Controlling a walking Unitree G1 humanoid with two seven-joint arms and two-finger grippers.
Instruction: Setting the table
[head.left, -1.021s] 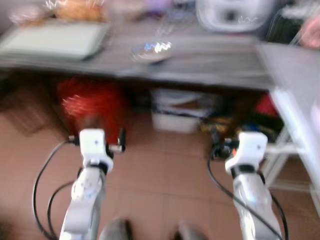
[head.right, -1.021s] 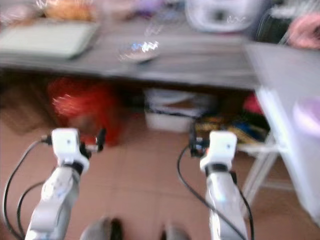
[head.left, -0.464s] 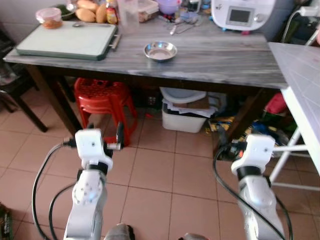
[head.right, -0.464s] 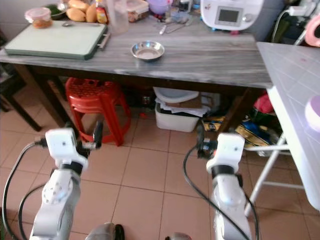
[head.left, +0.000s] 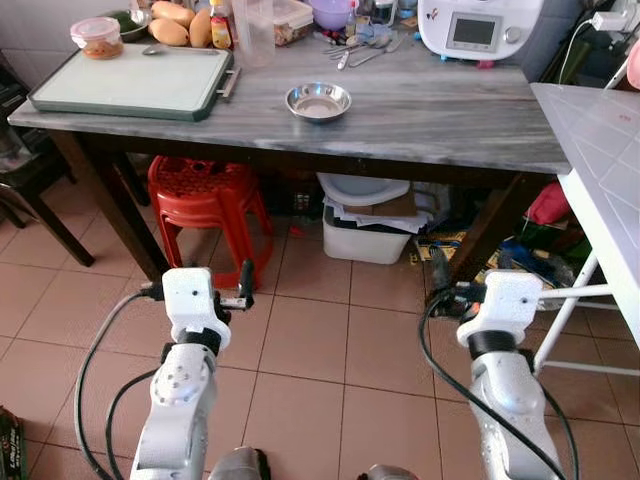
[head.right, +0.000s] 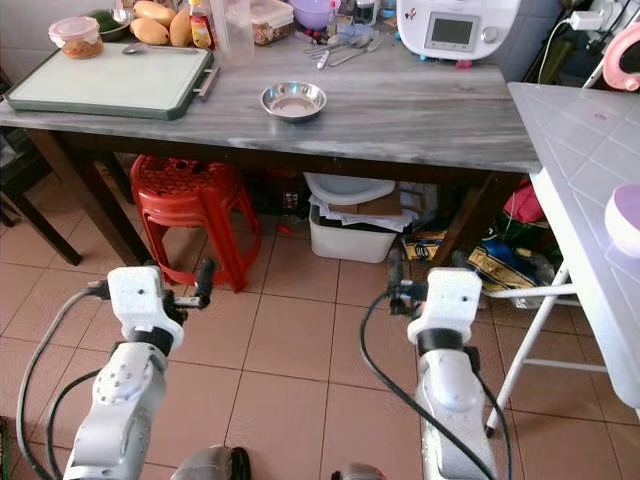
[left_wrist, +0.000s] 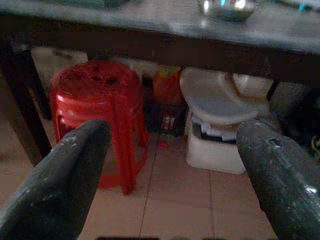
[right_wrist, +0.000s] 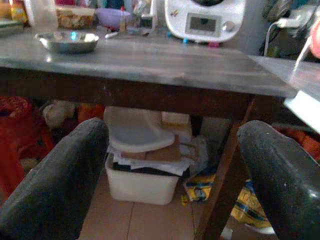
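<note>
So the head camera has gone from a blurry smear a second ago to sharp now, and the counter (head.left: 420, 110) sits a touch higher and further off than half a second back. Looks like the robot has finished turning and steadied up facing it, well short of reaching distance.

The small steel bowl (head.left: 318, 100) is the likely thing to fetch for the table setting, roughly at 12 o'clock from the robot, with the green tray (head.left: 130, 82) off at 10 o'clock.

Left hand (left_wrist: 165, 170) is spread wide and empty, right hand (right_wrist: 170, 165) the same, both at about counter height in front of it.

The wrist views show what's under the counter: red stool (left_wrist: 97, 107) and white bin (right_wrist: 142, 172). The eye views show the cooker (head.left: 472, 25) and the white side table (head.right: 590, 170) at 2 o'clock.
</note>
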